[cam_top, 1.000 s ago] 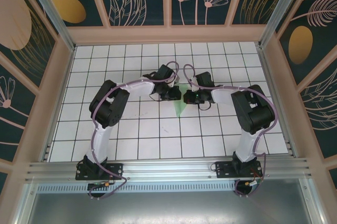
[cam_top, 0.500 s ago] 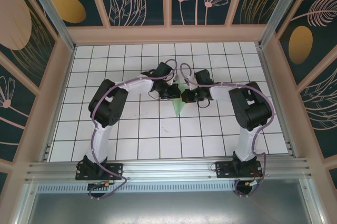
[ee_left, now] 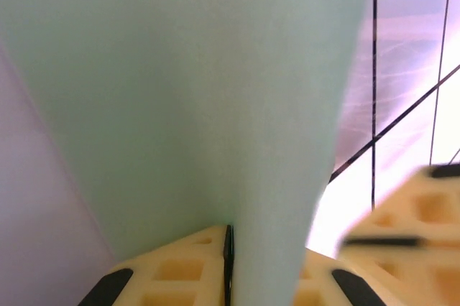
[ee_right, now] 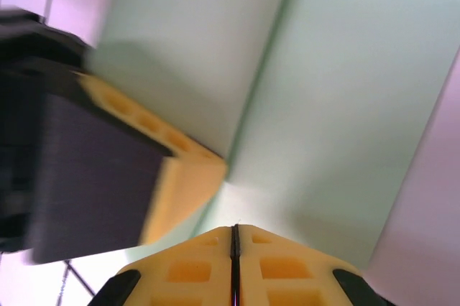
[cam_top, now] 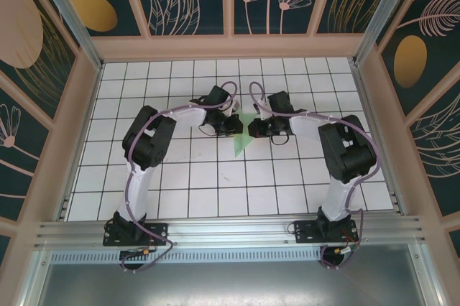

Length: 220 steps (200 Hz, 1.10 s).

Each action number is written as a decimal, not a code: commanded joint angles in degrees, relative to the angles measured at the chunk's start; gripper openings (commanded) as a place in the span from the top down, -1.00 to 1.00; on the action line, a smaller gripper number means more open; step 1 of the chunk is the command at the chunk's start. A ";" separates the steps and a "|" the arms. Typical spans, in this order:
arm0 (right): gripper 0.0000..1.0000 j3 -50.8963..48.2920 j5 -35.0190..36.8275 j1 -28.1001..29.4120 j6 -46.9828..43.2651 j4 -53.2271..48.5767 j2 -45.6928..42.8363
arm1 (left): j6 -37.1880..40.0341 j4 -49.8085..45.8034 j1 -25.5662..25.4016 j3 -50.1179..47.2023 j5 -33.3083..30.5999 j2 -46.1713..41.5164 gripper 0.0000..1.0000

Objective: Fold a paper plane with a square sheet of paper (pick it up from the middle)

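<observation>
The sheet of paper (cam_top: 241,144) is pale green, folded into a narrow pointed shape, and hangs between both arms over the middle of the table. My left gripper (cam_top: 238,125) is shut on its left side. In the left wrist view the paper (ee_left: 180,90) rises out of the closed seam of the left gripper (ee_left: 229,238). My right gripper (cam_top: 252,128) faces it from the right, nearly tip to tip. In the right wrist view the right gripper (ee_right: 233,230) has its jaws shut, tips against the creased paper (ee_right: 345,90), with nothing visibly between them. The left gripper's finger (ee_right: 183,177) clamps the crease.
White grid tiles (cam_top: 165,191) cover the table inside a tan frame with patterned walls (cam_top: 86,105). Both arms arch inward from their bases (cam_top: 136,230) at the near rail. Cables loop above each wrist.
Both grippers have shifted only slightly. The paper's lower tip swung a little left.
</observation>
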 commanded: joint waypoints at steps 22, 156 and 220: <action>0.71 -5.35 -3.69 -0.19 7.14 3.43 -6.77 | 3.01 1.14 0.72 0.24 3.45 2.02 0.72; 0.74 -14.18 -8.46 4.10 23.90 24.35 -1.13 | 3.71 0.25 2.12 1.08 6.93 3.04 0.70; 0.74 -13.31 -8.08 3.98 24.38 25.69 1.11 | 2.12 1.02 2.55 0.72 7.24 0.93 0.34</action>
